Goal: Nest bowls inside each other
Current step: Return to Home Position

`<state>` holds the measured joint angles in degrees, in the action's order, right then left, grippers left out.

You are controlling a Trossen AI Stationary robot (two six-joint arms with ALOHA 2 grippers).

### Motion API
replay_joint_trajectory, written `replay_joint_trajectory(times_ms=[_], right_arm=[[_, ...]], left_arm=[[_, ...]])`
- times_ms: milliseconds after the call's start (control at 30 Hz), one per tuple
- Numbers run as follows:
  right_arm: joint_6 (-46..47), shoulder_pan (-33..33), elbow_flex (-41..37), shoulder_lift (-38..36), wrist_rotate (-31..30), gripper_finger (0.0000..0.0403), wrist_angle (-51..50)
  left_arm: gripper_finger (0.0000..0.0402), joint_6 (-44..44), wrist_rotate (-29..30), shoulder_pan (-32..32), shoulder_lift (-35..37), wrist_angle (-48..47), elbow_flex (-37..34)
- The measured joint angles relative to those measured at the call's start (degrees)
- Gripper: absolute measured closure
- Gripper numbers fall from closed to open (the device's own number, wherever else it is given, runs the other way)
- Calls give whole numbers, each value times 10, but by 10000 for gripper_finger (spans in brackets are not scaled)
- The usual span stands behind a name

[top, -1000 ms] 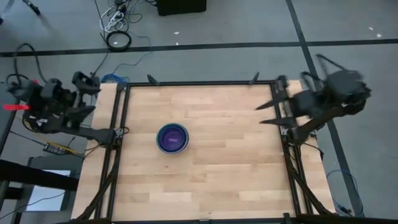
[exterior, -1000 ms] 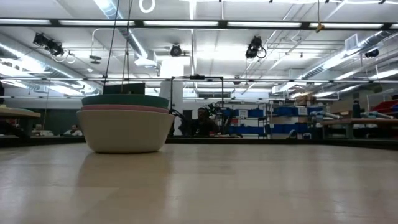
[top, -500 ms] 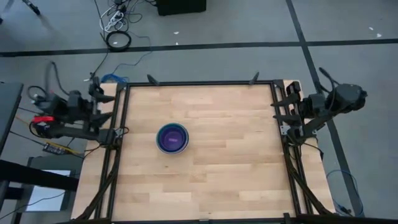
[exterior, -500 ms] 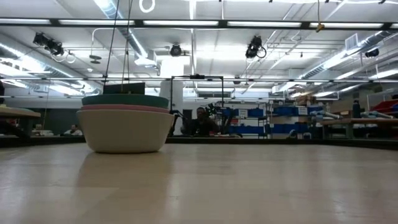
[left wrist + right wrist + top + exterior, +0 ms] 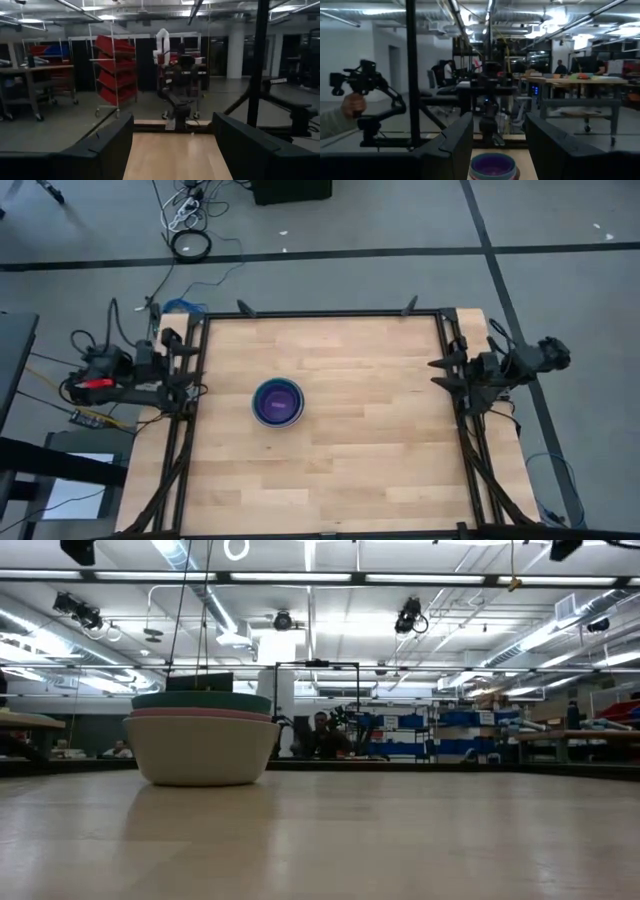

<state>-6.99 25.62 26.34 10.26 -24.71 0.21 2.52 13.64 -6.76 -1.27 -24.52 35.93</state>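
The bowls stand nested in one stack, left of the table's middle. From above the innermost is purple inside a blue rim. In the low view the outermost bowl is white-grey and rests by its base on the wood, with a pink and a teal rim above it. The stack also shows in the right wrist view. My left gripper hovers open at the left edge, pointing level across the table, its fingers wide apart. My right gripper is open at the right edge, facing the stack from far off.
A black metal frame borders the wooden tabletop. Beyond the table, a person's hand holds a black robot arm. Cables lie on the floor behind the far edge.
Both arms have sunk, the right one farther and faster. Their grippers have tipped toward level. The bowl stack has not moved.
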Motion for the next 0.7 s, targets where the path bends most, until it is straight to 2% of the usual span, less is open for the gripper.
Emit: replay_joint_trajectory(times_ms=[233,533,700], right_arm=[[20,-9,-94,-62,-15,238,21],[34,-40,-250,-76,-11,238,182],[53,-73,-258,-63,-11,238,145]], left_arm=[[122,4,-2,0,11,45,-56],[122,21,-3,0,12,95,-136],[122,43,-4,0,12,119,-182]])
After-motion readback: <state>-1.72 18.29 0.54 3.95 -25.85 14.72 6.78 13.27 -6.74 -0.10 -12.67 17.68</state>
